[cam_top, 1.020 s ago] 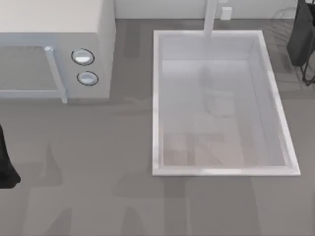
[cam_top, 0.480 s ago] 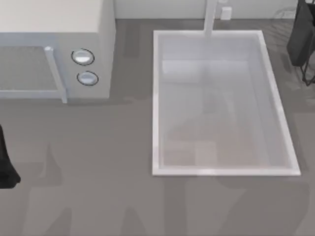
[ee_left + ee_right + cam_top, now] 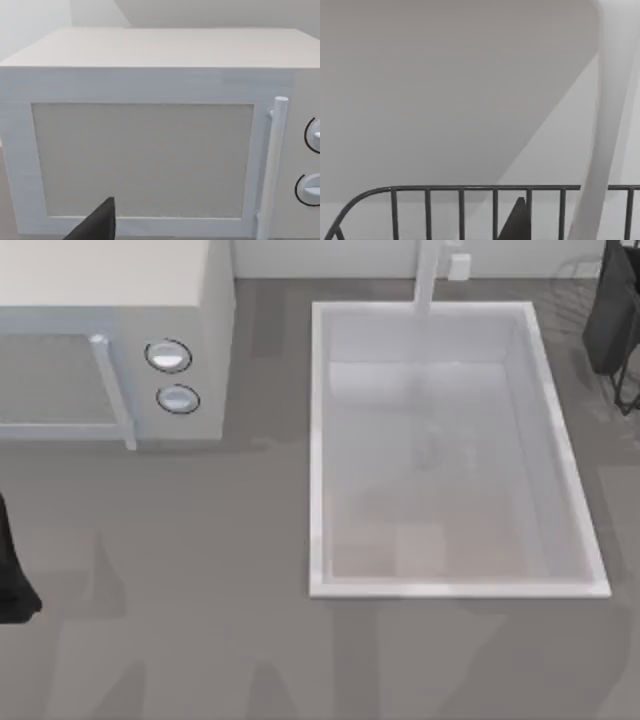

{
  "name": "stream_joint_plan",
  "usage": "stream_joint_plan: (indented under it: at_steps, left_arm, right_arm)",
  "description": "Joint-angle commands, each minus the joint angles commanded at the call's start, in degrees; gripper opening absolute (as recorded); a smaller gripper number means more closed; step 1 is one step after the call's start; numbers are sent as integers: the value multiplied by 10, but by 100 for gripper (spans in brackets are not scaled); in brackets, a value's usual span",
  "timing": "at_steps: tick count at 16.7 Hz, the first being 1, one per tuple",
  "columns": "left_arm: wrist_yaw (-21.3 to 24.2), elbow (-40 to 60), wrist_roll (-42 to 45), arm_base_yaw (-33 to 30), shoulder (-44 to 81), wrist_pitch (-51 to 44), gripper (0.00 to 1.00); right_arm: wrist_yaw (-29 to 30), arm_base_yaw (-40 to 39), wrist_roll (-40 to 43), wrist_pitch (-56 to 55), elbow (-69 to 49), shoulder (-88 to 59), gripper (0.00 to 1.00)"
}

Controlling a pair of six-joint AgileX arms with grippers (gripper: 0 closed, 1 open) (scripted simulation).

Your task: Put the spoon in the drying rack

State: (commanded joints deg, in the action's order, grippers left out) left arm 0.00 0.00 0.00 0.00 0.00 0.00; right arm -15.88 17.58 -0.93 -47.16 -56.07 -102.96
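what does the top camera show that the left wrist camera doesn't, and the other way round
From above: the white sink, the faucet at its far rim, the drying rack at the table's right edge, and the grey table. From the left wrist: the left gripper as a dark fingertip low in the picture, and the microwave's window. Both share the microwave, its door handle and two knobs.

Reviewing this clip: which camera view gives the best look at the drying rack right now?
The right wrist view: the drying rack shows as a curved dark rail with a row of upright wires crossing the picture against the pale wall. The top view catches just a cropped part at the table's far right edge. The left wrist view faces the microwave instead.
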Motion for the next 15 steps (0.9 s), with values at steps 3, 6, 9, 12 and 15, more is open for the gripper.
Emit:
stream_joint_plan:
  at_steps: [3,6,9,12,15]
  left_arm:
    - [0,0,0,0,0,0,100]
    - [0,0,0,0,0,0,100]
    - [0,0,0,0,0,0,100]
    - [0,0,0,0,0,0,100]
    - [0,0,0,0,0,0,100]
  right_arm:
    - [0,0,0,0,0,0,38]
    - [0,0,0,0,0,0,60]
    - [0,0,0,0,0,0,83]
    - [0,0,0,0,0,0,100]
    - [0,0,0,0,0,0,100]
